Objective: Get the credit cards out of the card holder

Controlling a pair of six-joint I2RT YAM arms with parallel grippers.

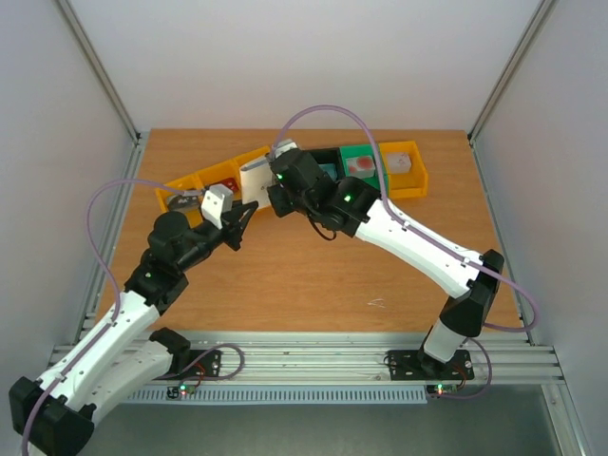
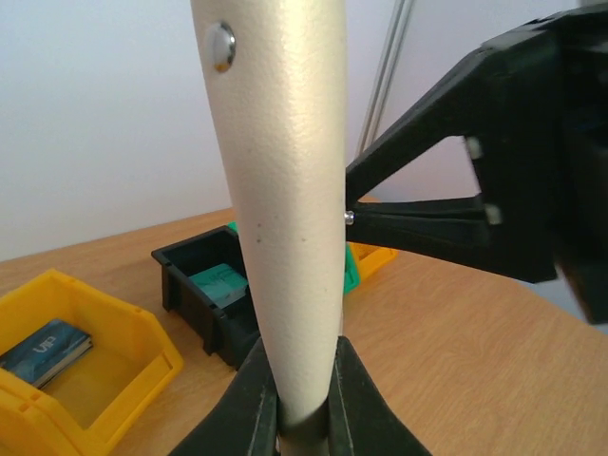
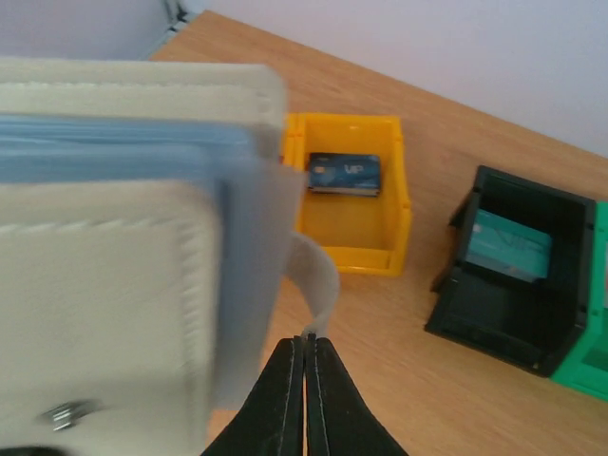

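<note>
The card holder (image 2: 285,190) is whitish-beige and stands upright between my left gripper's (image 2: 304,404) jaws, which are shut on its lower edge. In the right wrist view the holder (image 3: 104,304) fills the left side, with blue-grey inner layers (image 3: 114,152) showing at its top edge. My right gripper (image 3: 306,342) is shut on the tip of the holder's curved snap tab (image 3: 318,280). In the top view the holder (image 1: 255,179) is held above the table between both grippers. A dark blue book lies in a yellow bin (image 3: 380,256). A teal box (image 3: 510,244) lies in a black bin (image 3: 494,323).
A row of bins runs across the back of the table: yellow bins (image 1: 195,182), the black bin (image 1: 328,163), a green bin (image 1: 361,161) and another yellow bin (image 1: 407,171). The right arm's black gripper body (image 2: 513,209) is close beside the holder.
</note>
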